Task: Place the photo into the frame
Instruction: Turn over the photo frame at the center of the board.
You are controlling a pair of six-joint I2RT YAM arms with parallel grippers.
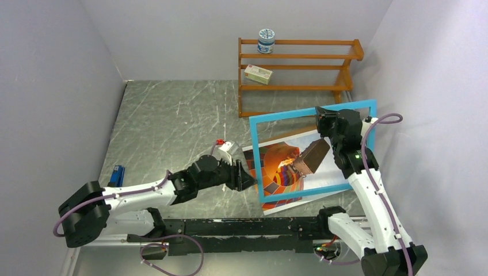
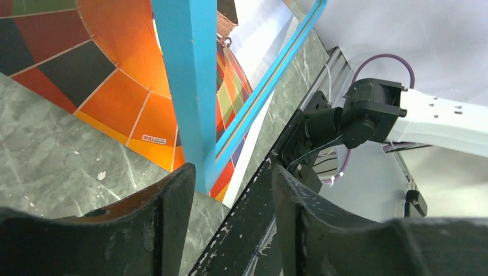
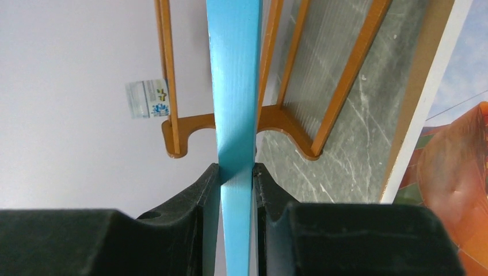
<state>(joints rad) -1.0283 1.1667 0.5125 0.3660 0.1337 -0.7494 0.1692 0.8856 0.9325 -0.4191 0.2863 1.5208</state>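
The frame (image 1: pixel 256 164), bright blue with a clear pane, stands tilted over the table, with its lower edge down near the photo. My right gripper (image 1: pixel 324 119) is shut on its top edge; in the right wrist view both fingers (image 3: pixel 210 190) press the blue bar (image 3: pixel 233 75). The photo (image 1: pixel 275 168), an orange and red balloon print with a white border, lies flat on the table under the frame. My left gripper (image 1: pixel 248 179) is open beside the frame's lower left corner (image 2: pixel 198 172), with nothing between its fingers (image 2: pixel 172 213). The photo's printed brown basket (image 1: pixel 313 156) shows inside the frame's opening.
An orange-brown wooden shelf rack (image 1: pixel 296 75) stands at the back, carrying a round tin (image 1: pixel 266 41) and a small box (image 1: pixel 258 74). A small blue object (image 1: pixel 117 174) lies at the table's left side. The black mounting rail (image 1: pixel 241 227) runs along the near edge.
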